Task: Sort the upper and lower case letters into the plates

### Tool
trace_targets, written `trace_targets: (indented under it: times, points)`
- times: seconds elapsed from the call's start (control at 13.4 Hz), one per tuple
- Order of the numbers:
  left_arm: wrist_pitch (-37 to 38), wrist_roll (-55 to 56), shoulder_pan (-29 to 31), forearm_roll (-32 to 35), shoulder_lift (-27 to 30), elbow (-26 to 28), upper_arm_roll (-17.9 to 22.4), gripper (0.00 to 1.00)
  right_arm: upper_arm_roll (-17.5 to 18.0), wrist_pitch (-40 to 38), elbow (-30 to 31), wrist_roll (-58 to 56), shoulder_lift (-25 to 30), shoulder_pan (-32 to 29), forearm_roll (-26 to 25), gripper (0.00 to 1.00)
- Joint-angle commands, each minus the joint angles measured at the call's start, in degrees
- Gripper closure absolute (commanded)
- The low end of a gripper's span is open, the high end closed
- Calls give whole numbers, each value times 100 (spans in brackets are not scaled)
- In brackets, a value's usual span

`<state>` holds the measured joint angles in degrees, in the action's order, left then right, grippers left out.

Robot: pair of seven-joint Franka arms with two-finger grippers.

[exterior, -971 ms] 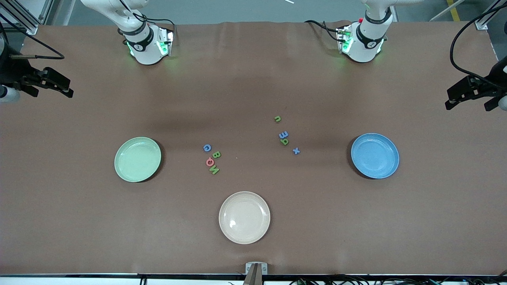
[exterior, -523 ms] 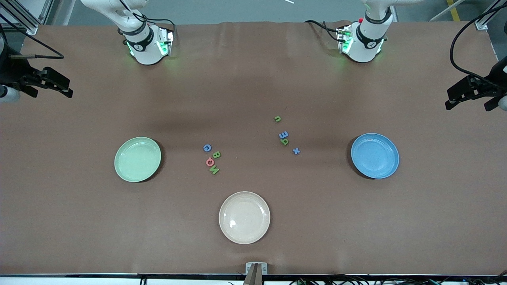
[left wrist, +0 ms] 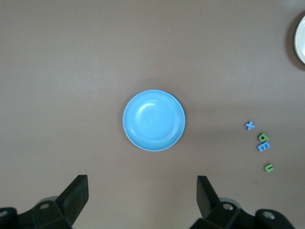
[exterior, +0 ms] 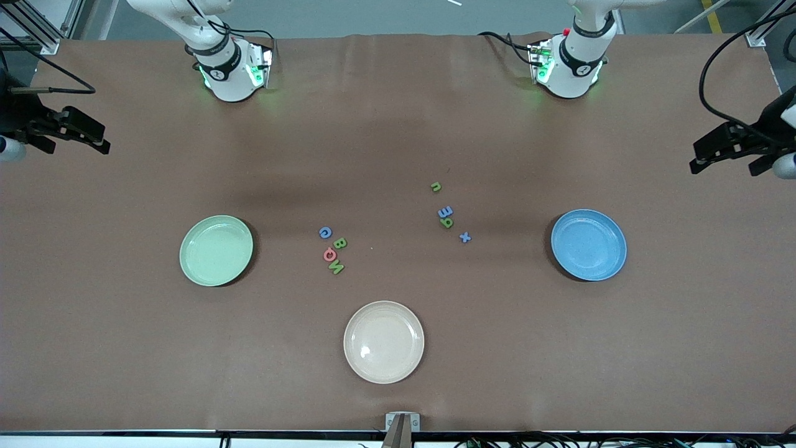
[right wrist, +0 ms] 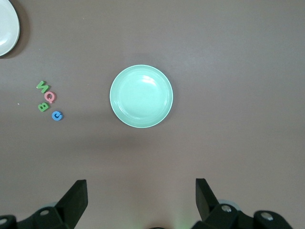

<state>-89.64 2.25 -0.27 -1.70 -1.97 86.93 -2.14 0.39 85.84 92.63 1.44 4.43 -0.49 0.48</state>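
Four capitals lie in a cluster between the mint green plate (exterior: 216,250) and the table's middle: blue G (exterior: 324,232), green B (exterior: 339,243), red Q (exterior: 329,254), green M (exterior: 336,268). Toward the blue plate (exterior: 588,244) lie green n (exterior: 436,186), a blue small letter (exterior: 445,212), green a (exterior: 447,222) and blue x (exterior: 464,237). My left gripper (left wrist: 143,191) hangs open high over the blue plate (left wrist: 154,120). High over the green plate (right wrist: 141,96), my right gripper (right wrist: 141,191) is open too. Both plates hold nothing.
A cream-beige plate (exterior: 384,341) sits near the table's front edge, nearer the camera than the letters. The two arm bases (exterior: 231,68) (exterior: 569,65) stand along the back edge. Brown tabletop surrounds everything.
Both grippers have drifted slightly at the table's ends. Letters and plates have not moved.
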Motion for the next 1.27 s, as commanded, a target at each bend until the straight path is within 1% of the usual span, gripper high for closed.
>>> trace_targets:
  times: [0.0, 0.15, 0.37, 0.52, 0.67, 0.82, 0.97, 1.05, 1.2]
  points:
    - [61, 1001, -280, -146, -417, -10, -224, 0, 58, 74, 133, -82, 154, -92, 31, 0]
    - [-88, 1942, -648, -138, -821, -10, -356, 0, 58, 39, 133, -82, 154, -92, 31, 0]
    - [-649, 3436, -1386, -41, -1498, 52, -357, 0, 84, -5, 19, -48, 146, -74, 22, 0]
    - [-1395, 4096, -1694, -41, -1578, 516, -357, 0, 84, 3, -130, -91, 111, -83, 13, 0]
    - [-1827, 4730, -1967, 11, -1894, 579, -339, 0, 58, 12, -166, -30, 6, -161, -4, 0]
    - [-2275, 5135, -2178, 56, -2263, 579, -357, 0, 58, 56, -166, -91, -30, -267, -4, 0]
    - [-2890, 5355, -2380, 90, -2597, 641, -339, 0, 58, 143, -192, -91, -249, -267, -74, 0]
    - [-3180, 5556, -2477, 230, -2772, 650, -339, 0, 58, 292, -184, -91, -424, -267, -66, 0]
    - [-3445, 5926, -2557, 459, -3071, 650, -357, 0, 58, 407, -332, -135, -1178, -302, 4, 0]
